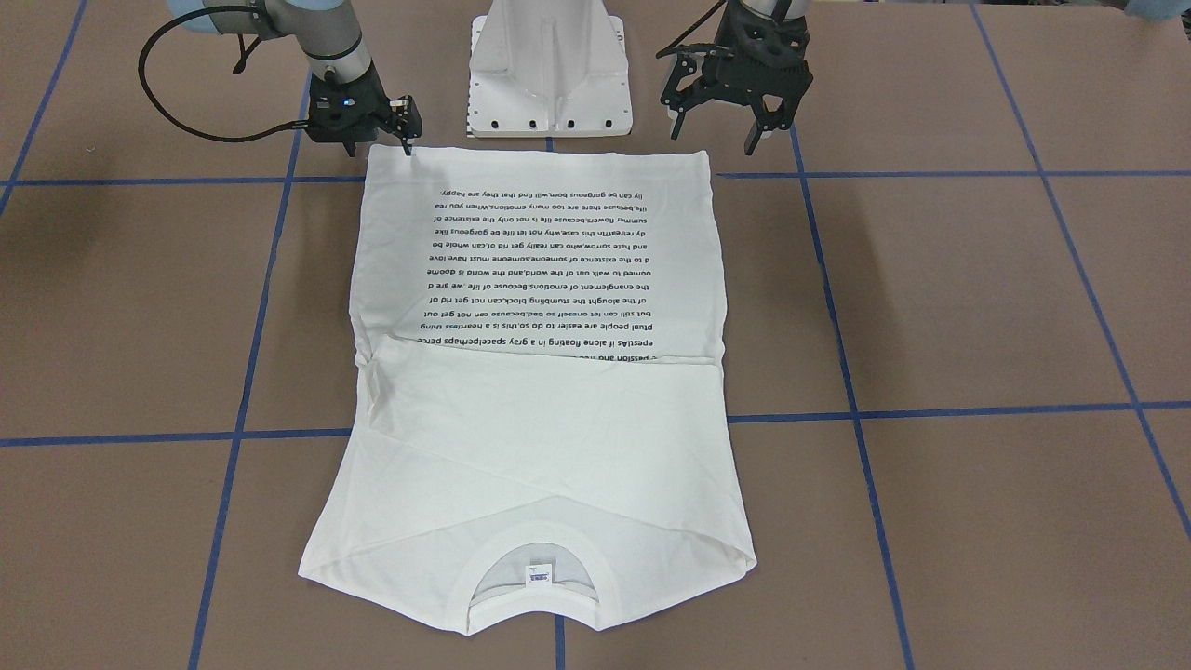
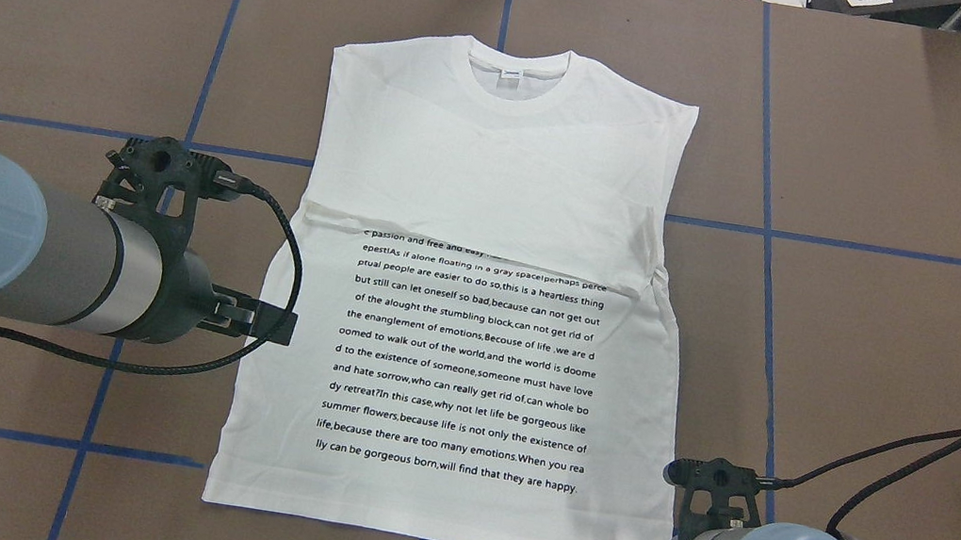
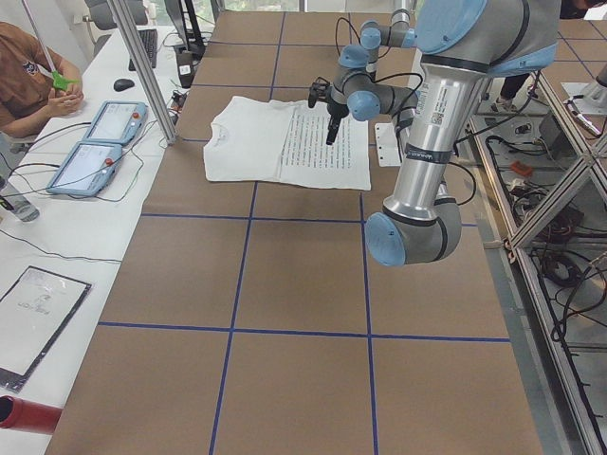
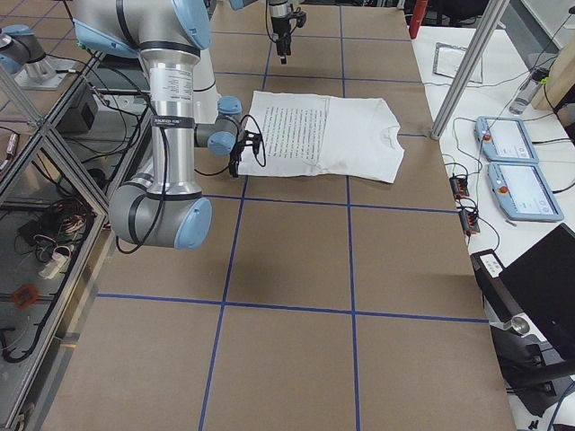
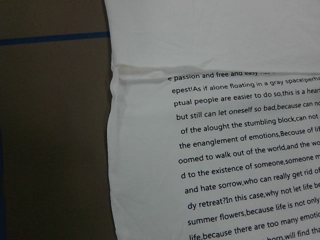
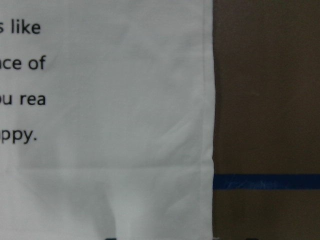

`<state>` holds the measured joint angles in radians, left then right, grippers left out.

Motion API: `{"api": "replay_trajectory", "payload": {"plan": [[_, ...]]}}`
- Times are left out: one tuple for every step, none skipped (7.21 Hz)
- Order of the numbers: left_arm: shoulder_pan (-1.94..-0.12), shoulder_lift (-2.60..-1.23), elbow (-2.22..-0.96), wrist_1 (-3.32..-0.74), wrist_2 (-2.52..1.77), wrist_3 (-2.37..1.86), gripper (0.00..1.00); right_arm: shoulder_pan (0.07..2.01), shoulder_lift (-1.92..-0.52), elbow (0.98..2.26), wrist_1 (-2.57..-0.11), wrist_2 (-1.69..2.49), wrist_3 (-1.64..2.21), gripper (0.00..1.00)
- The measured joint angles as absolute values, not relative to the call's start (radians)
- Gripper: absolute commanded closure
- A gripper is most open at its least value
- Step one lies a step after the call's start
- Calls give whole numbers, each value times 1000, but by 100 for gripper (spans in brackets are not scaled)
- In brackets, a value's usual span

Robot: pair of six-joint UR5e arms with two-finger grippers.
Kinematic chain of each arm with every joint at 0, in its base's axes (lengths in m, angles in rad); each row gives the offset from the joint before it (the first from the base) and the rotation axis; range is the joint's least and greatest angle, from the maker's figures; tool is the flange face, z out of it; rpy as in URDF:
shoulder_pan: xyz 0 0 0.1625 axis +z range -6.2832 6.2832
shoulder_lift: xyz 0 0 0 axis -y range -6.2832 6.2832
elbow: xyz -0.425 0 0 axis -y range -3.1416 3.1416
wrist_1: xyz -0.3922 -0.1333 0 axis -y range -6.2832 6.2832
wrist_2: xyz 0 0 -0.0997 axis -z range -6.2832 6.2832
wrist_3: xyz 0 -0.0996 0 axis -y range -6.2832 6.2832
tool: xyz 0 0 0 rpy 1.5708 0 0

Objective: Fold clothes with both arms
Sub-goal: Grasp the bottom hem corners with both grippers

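A white T-shirt point(image 1: 544, 428) is lying flat on the brown tabletop point(image 1: 977, 298), printed text facing up and a fold running across the chest. Its long axis is running straight away from both grippers, with the collar point(image 1: 535, 558) pointing to the end farthest from them. The right gripper point(image 1: 378, 146) is sitting low at one hem corner, fingers apart and pinching nothing; whether it is touching the cloth cannot be told. The left gripper point(image 1: 716, 133) is hanging higher, over the shirt's left edge near the fold, fingers spread wide and empty.
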<state>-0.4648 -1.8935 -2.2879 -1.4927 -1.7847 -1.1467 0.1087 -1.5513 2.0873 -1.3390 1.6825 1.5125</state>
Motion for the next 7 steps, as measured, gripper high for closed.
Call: {"api": "replay_trajectory", "payload": {"plan": [[-465, -1894, -2288, -1493, -1788, -1146, 1, 108, -1547, 2087, -1360, 1683, 1512, 39], [-466, -1893, -2287, -1493, -1789, -1146, 1, 107, -1545, 2087, -1371, 1683, 1512, 45], [-466, -1893, -2284, -1493, -1790, -1146, 1, 108, -1544, 2089, -1375, 1683, 1513, 55], [-466, -1893, -2283, -1493, -1790, -1146, 1, 108, -1543, 2089, -1377, 1684, 1513, 69], [-464, -1894, -2283, -1493, -1790, -1147, 1, 108, -1542, 2090, -1377, 1684, 1512, 84], [-464, -1894, -2283, -1492, -1790, -1147, 1, 108, -1539, 2090, -1378, 1685, 1513, 94], [-464, -1894, -2282, -1492, -1790, -1147, 1, 109, -1535, 2090, -1379, 1686, 1512, 100]]}}
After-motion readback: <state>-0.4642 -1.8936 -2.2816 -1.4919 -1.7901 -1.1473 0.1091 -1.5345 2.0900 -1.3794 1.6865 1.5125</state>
